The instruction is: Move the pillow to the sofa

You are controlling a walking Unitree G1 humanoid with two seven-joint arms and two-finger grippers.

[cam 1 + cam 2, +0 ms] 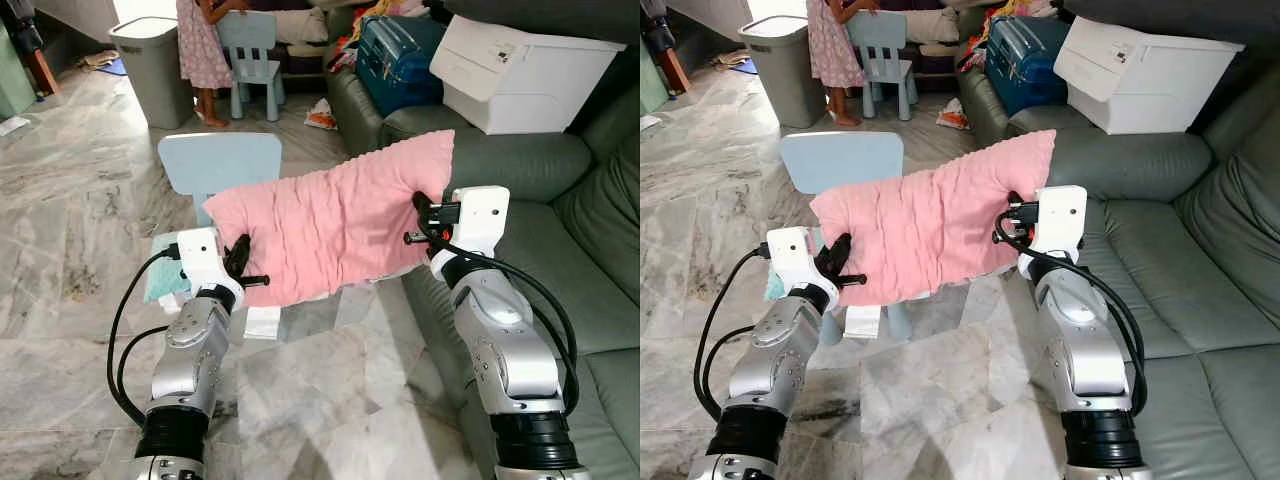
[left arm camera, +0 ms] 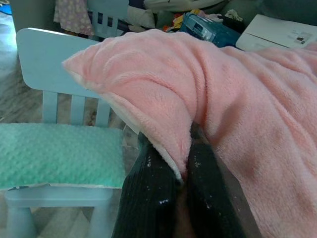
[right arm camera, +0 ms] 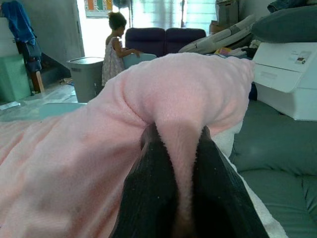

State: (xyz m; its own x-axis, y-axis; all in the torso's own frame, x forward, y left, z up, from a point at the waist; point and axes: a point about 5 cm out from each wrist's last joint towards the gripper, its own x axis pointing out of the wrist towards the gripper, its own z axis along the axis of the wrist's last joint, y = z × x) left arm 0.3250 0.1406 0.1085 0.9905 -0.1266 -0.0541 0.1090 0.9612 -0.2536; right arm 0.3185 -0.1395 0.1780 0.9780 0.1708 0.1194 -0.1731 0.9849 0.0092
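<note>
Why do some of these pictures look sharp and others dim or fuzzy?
Both eye views are evenly lit and sharp, with soft sheen on the marble floor. In the right wrist view the bright doorway behind the person washes out, leaving the near black fingers dark and blurred. In the left wrist view the fingers pinching the pink pillow are also out of focus.

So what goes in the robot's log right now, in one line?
left gripper: shut on fluffy pink pillow | right gripper: shut on it | pillow lifted, beside grey leather sofa

Two pillows (image 1: 335, 220), two chairs (image 1: 220, 165).
</note>
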